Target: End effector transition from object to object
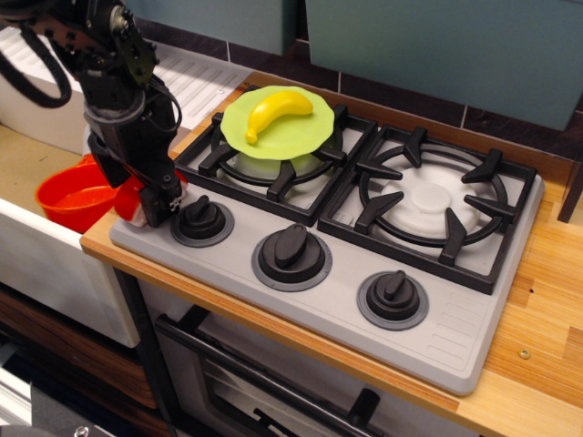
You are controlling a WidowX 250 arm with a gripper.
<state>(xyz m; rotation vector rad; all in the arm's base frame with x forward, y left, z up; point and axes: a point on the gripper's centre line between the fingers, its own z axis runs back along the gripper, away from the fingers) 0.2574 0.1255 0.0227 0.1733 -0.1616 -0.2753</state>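
My black gripper point(161, 208), on its bulky black arm point(123, 100) with cables, is lowered at the stove's front left corner. It sits right on a red-and-white toy piece point(128, 200), and parts of the toy show on both sides of the front finger. The fingers are seen from behind, but they are open, not closed on the toy. A yellow banana point(276, 111) lies on a green plate point(305, 135) on the back left burner.
An orange pot point(66, 195) sits in the sink to the left, partly behind the arm. The grey toy stove point(455, 337) has three black knobs along its front, the leftmost knob point(201, 218) just right of the gripper. The right burner grate point(428, 205) is bare. A wooden counter point(537, 355) lies to the right.
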